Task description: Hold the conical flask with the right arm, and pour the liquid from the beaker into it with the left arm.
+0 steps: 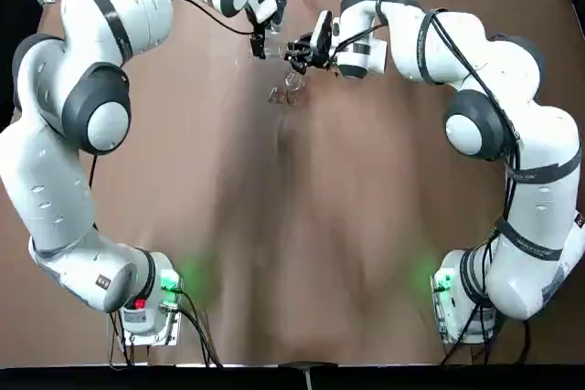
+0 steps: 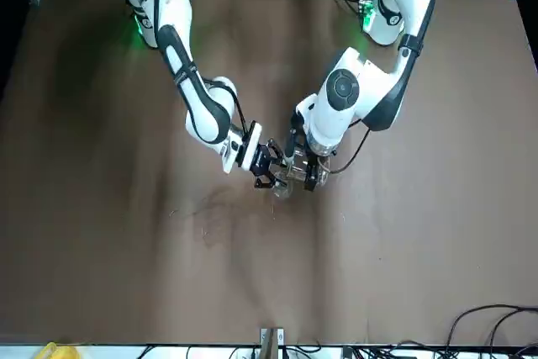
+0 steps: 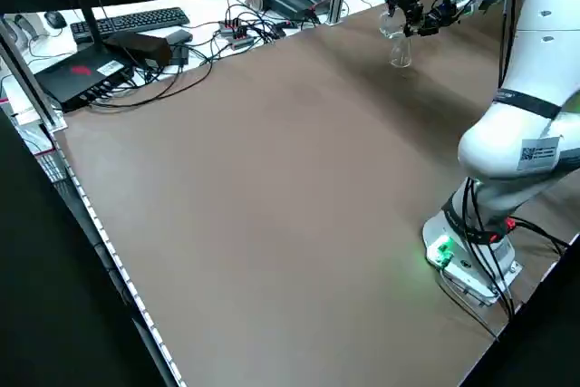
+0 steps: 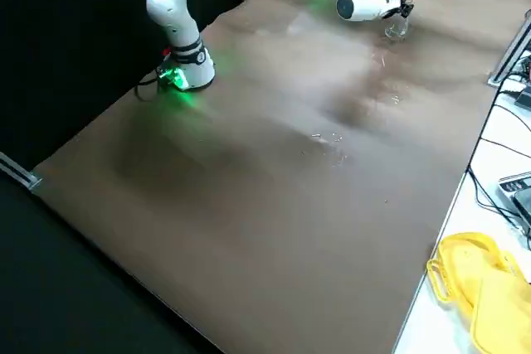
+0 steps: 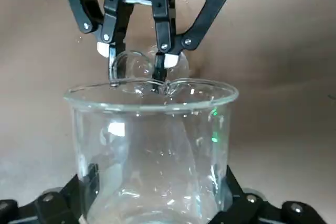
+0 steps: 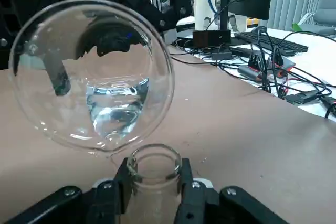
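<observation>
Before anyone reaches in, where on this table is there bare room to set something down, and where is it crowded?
Bare tabletop runs between the two arm bases, and across the side facing the yellow item. It is crowded where both grippers meet: the left gripper holds the beaker beside the flask in the right gripper.

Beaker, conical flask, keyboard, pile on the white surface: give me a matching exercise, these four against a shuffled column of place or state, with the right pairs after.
1. Beaker
2. Conical flask
3. Keyboard
4. Pile on the white surface

A. Beside the monitor stand
B. In the left gripper, over the table's far part, liquid inside
C. Yellow
D. Neck between the right gripper's fingers, near B

1-B, 2-D, 3-A, 4-C
</observation>
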`<state>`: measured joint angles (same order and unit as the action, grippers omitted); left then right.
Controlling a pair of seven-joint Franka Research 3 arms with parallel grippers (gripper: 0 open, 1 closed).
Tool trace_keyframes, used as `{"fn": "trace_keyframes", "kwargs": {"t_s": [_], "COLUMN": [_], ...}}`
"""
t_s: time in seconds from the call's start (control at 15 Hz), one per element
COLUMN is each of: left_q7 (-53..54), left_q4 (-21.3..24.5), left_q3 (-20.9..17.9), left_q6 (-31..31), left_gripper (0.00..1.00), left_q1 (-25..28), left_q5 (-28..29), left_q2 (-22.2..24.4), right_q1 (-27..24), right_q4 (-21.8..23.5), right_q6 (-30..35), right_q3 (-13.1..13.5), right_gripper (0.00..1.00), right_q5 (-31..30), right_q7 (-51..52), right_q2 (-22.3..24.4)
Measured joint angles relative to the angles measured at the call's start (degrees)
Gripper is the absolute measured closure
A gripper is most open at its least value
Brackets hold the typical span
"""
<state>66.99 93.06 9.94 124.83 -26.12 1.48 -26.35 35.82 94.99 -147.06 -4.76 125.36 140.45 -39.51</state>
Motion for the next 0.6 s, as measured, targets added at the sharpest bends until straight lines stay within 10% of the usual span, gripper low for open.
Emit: {"fn": "trace_keyframes", "kwargs": {"t_s": [0.2, 0.6], "left_q7": [-1.9, 4.4], "left_q4": [0.0, 0.0], "left_q3": [-0.3, -0.2], "left_q6": [-0.2, -2.8], "left_gripper": [0.02, 0.02], "left_q1": [0.8, 6.9], "left_q5": [-1.2, -25.6], "left_q2": [0.0, 0.0], "right_q1": [0.0, 0.0], "right_q4": [0.0, 0.0], "right_q6": [0.0, -0.1], "right_q3": [0.0, 0.0], "right_gripper": [0.61, 0.61], "right_q5": [0.0, 0.0], "right_q7": [0.0, 0.0], "right_q2": [0.0, 0.0]}}
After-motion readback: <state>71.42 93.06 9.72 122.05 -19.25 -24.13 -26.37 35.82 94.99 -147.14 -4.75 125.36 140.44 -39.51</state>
